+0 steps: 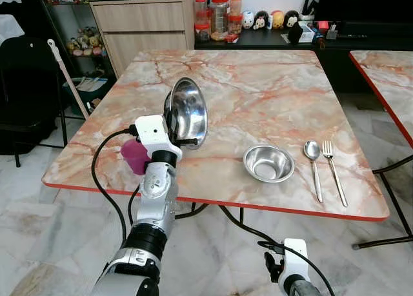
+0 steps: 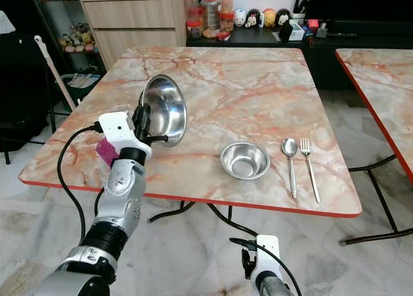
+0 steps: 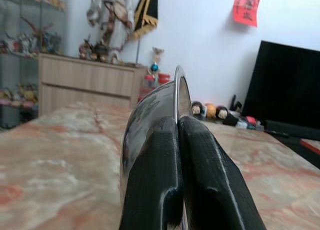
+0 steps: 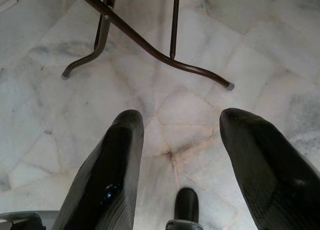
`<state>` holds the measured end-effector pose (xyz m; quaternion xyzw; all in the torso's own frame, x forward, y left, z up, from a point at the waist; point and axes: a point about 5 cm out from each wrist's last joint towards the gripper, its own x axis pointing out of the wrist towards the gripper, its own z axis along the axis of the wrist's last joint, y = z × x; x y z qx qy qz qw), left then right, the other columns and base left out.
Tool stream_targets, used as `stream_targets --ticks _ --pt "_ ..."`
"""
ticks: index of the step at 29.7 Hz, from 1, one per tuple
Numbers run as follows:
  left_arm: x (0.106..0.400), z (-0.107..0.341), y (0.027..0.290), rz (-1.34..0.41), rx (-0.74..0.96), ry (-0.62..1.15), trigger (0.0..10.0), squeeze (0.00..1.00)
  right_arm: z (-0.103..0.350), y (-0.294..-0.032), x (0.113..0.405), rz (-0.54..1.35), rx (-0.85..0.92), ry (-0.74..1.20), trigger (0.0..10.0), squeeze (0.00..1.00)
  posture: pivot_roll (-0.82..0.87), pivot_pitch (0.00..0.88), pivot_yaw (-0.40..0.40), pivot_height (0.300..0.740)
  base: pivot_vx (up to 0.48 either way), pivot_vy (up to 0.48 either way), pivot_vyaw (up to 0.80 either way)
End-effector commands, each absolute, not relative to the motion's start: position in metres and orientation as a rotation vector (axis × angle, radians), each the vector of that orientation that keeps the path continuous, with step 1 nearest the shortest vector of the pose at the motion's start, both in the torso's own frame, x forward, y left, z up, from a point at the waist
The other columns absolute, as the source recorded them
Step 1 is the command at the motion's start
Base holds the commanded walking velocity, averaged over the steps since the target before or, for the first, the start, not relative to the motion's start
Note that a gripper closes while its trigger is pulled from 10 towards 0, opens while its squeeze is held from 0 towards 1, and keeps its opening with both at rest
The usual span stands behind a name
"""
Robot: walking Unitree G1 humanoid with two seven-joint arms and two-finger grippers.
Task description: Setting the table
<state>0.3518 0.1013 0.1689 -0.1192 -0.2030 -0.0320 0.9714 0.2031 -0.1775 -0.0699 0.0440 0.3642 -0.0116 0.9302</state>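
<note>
Gripping the steel bowl (image 1: 187, 111) by its rim, the left hand (image 1: 173, 133) holds it upright.

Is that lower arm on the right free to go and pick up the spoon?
Probably yes. The right gripper hangs open and empty below the table edge, and the spoon lies bare near that edge, between the small bowl and the fork.

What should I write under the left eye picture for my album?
Left hand lifts a shiny steel bowl on edge over the marble table, beside bowl, spoon and fork.
</note>
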Motion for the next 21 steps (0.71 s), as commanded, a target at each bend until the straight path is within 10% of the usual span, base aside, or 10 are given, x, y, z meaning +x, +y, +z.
stream_targets --ticks 1,21 --pt "0.355 0.181 0.101 -0.064 -0.216 -0.463 10.0 0.00 -0.069 -0.177 0.205 -0.027 0.095 0.735 10.0 0.00 -0.03 0.000 0.034 0.740 0.000 0.000 0.00" --pt "0.354 0.203 0.108 -0.005 -0.242 -0.574 10.0 0.00 -0.068 -0.177 0.206 -0.021 0.084 0.738 10.0 0.00 -0.02 0.000 0.024 0.740 0.000 -0.311 0.16"
